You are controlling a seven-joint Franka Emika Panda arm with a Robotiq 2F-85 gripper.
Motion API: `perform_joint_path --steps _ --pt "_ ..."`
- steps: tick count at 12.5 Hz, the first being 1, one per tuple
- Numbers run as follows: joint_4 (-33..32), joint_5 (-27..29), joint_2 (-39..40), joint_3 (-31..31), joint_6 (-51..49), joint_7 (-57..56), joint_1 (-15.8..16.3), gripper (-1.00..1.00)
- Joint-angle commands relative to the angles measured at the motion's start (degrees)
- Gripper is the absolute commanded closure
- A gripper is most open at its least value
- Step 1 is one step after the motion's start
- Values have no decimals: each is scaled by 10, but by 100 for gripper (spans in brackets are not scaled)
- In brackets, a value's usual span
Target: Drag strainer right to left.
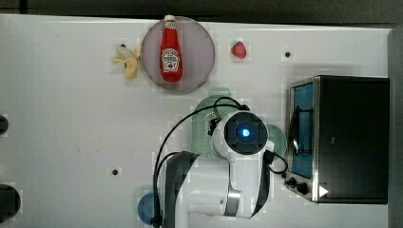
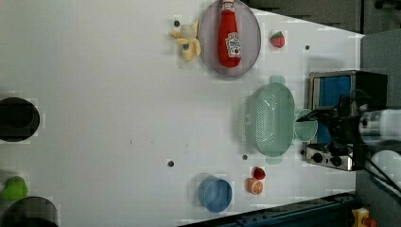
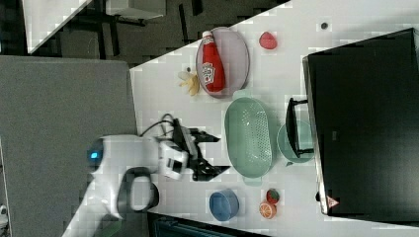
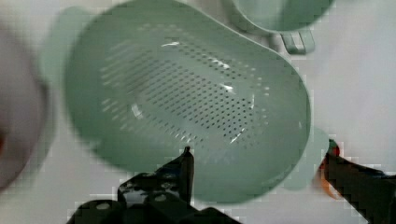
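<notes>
While our gripper [image 3: 212, 154] hangs with its fingers [image 3: 211, 138] spread wide at the right view's centre, the pale mint-green oval plastic strainer [image 3: 248, 137] lies just beside them, untouched.

Pale mint strainer [image 2: 268, 119] w/ grid of tiny holes, matching mint mug [image 2: 306, 125], red ketchup bottle [image 2: 230, 34] w/ white label on grey-pink plate [image 2: 252, 52], blue cup [image 2: 215, 194], white table [image 2: 94, 71], black gripper [image 3: 210, 154].
</notes>
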Motion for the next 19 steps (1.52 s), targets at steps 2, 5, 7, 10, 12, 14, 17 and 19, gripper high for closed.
perform_joint_path --steps 2,5,7,10,12,14,17,19 --pt "-9 -11 42 26 98 130 -2 -100" --pt "-10 -11 123 32 183 192 1 -100" --pt "-11 -11 167 38 228 210 5 -100" --pt "-11 -10 217 43 301 221 14 -100" --pt "-11 -10 235 46 314 242 25 -100" --pt "-11 -9 244 51 314 271 38 -100" --pt "-9 -8 244 61 316 282 62 -100" --pt "-9 -8 245 67 313 296 78 -100"
